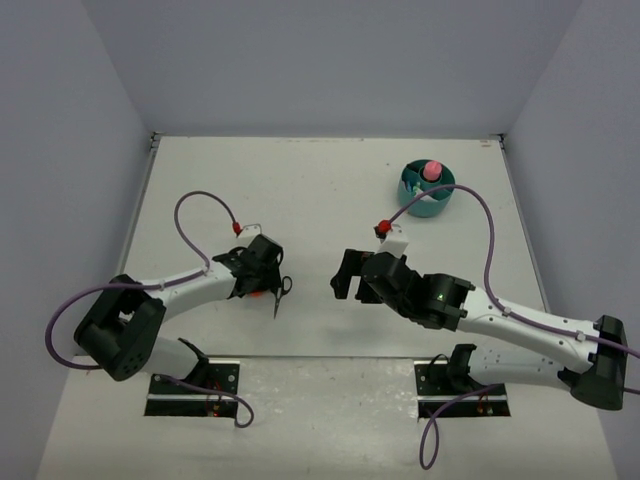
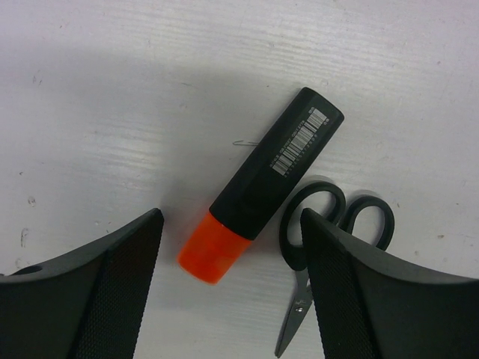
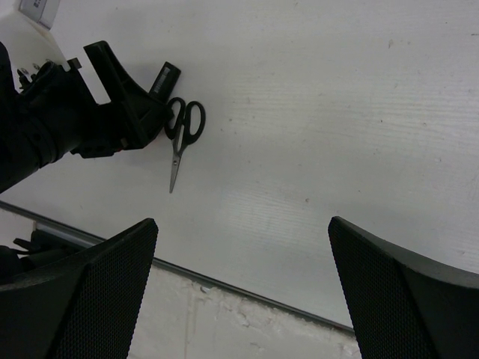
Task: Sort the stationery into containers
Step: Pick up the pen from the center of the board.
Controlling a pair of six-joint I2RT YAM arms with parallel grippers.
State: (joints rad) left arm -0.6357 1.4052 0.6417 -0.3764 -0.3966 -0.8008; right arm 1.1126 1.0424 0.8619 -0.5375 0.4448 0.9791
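White desk point(image 1: 330, 190) is carrying an orange highlighter point(image 2: 273, 168) just left of black scissors point(image 2: 298, 299), near-left. Left gripper point(image 2: 232, 217) is straddling its orange cap, jaws apart, not touching. Right gripper point(image 3: 243, 224) is hovering mid-desk, jaws wide. Teal organizer point(image 1: 428, 205) is sitting far right, holding a pink-capped glue stick point(image 1: 431, 170).

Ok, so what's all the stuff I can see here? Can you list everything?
highlighter: one, black with an orange end, lying on the table between the left jaws
scissors: one pair, black handles, lying beside the highlighter
organizer: one, teal, round, far right of the table
glue stick: one, pink cap, standing inside the organizer
table: one, white
left arm: one, black and white, jaws open around the highlighter
right arm: one, black and white, jaws open, holding nothing
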